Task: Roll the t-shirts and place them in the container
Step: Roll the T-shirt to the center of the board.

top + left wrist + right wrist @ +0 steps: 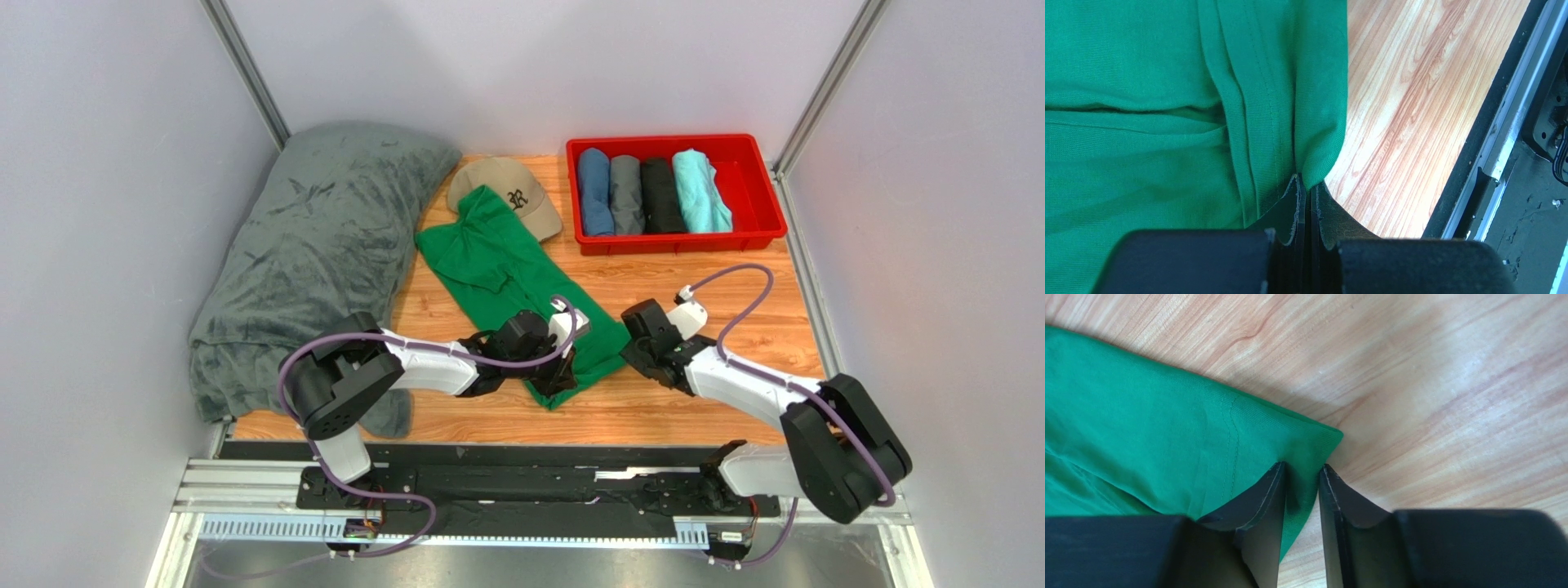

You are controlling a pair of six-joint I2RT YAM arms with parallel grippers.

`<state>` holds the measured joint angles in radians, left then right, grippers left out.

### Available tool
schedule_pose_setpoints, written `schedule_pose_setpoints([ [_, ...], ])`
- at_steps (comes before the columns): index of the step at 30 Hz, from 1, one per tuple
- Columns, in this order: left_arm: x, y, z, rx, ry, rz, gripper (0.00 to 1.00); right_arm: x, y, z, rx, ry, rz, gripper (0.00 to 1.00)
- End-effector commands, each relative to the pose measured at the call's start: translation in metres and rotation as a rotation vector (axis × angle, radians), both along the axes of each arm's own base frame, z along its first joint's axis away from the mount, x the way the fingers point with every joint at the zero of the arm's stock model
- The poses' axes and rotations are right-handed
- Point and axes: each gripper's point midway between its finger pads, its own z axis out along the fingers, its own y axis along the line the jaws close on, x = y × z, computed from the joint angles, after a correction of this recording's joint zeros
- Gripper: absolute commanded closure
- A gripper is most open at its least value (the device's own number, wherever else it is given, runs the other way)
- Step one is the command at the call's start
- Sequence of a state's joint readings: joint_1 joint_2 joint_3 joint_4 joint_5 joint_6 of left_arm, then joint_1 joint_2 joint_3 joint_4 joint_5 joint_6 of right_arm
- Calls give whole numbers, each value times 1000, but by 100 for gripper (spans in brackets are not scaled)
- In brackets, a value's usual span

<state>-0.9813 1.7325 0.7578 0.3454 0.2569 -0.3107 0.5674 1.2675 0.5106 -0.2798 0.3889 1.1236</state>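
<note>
The left arm (423,364) reaches low and bent over the smooth wooden table (736,306). Its jaws are shut tight on the near hem of the soft green t-shirt (497,263), which lies long mid-table. The right arm (748,386) jaws straddle its corner.

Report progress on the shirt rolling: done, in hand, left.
Done: four rolled tees, blue, grey, black and aqua, sit side by side in the red bin. In hand: the green tee lies stretched out, unrolled; the left gripper is shut on its near hem, and the right gripper straddles its near corner, narrowly gapped. Left: roll the green tee and, likely, bin it.
</note>
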Motion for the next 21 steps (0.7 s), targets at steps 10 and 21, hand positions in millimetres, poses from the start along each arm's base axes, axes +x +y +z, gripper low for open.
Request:
schedule_pose_setpoints([
  [10,8,1,21,-17,-130,-31,74,17,1,31,-248,253,79,100],
  [21,31,-14,66,-75,-313,-46,30,25,11,27,-331,431,136,100],
])
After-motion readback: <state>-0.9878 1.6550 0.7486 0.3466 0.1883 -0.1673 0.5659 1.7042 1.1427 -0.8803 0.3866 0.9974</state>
